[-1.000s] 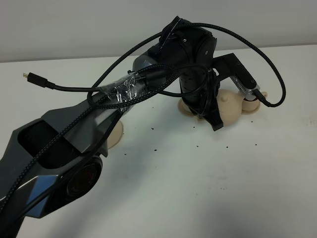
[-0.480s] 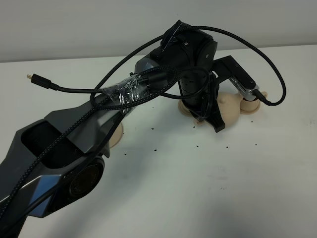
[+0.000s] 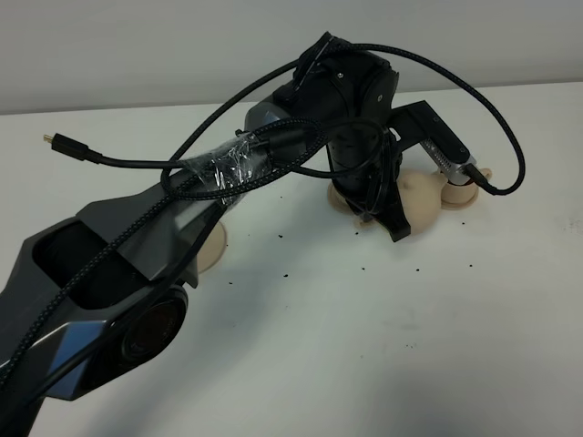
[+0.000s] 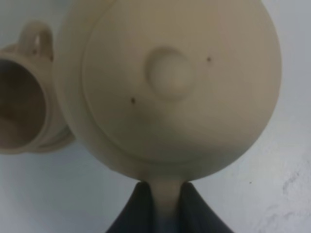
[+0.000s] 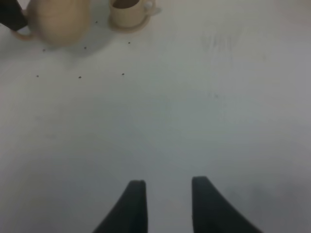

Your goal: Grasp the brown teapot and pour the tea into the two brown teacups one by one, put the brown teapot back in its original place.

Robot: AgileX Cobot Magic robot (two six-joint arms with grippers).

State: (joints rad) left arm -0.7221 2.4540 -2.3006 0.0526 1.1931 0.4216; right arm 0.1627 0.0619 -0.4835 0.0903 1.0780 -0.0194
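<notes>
The brown teapot fills the left wrist view, seen from above with its knobbed lid on. My left gripper is shut on its loop handle. In the exterior view the teapot sits low between the two brown teacups, one mostly hidden by the arm and the other at the right. I cannot tell if the pot touches the table. One teacup lies just beside the pot. The wide saucer is bare, half hidden under the arm. My right gripper is open and empty, far from the pot.
The left arm and its looping black cables reach across the white table and cover much of the exterior view. Small dark specks are scattered on the table. A teacup on its saucer shows in the right wrist view.
The left arm shifted slightly to the right and back again, still holding the teapot between the cups. The right gripper shows no change.
</notes>
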